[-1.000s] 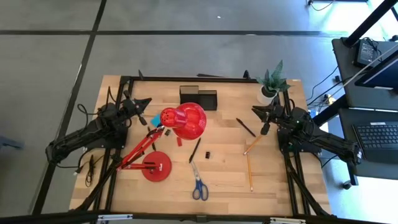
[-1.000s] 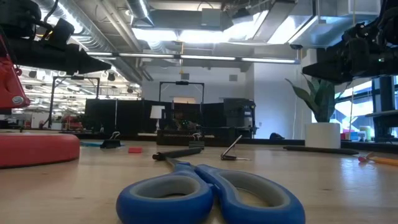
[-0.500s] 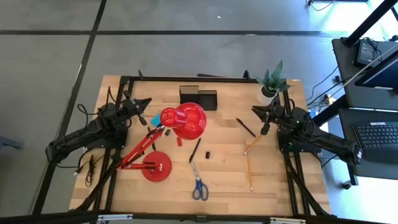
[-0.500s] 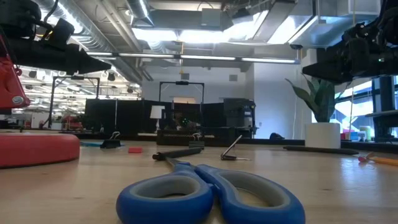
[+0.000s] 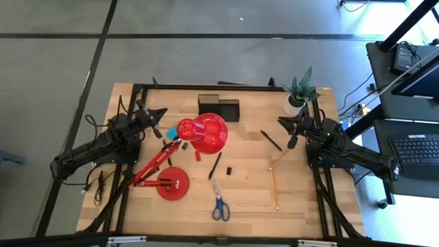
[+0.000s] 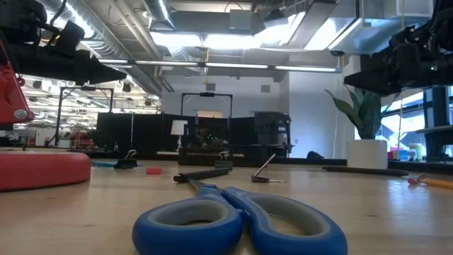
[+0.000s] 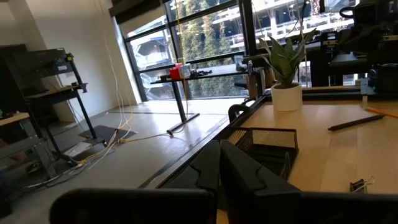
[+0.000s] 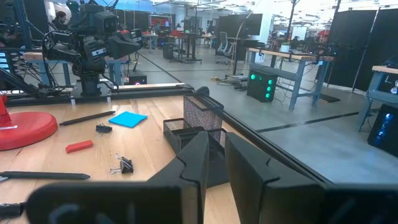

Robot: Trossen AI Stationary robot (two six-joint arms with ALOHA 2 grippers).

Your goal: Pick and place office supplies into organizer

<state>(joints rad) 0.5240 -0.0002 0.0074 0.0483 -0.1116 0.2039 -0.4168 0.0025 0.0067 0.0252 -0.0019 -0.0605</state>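
Nothing in the mesh organizer (image 5: 219, 107) yet, at 12 o'clock on the table (image 5: 247, 199). Left gripper (image 5: 161, 123) clenched empty at 9. Right gripper (image 5: 291, 130) at 3, slightly parted, holding nothing, nearer the black pen (image 5: 270, 140): at its 7 o'clock, long axis 10 to 4.

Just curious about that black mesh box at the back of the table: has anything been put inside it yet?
No, nothing yet. The black mesh organizer stands upright, and it looks empty.
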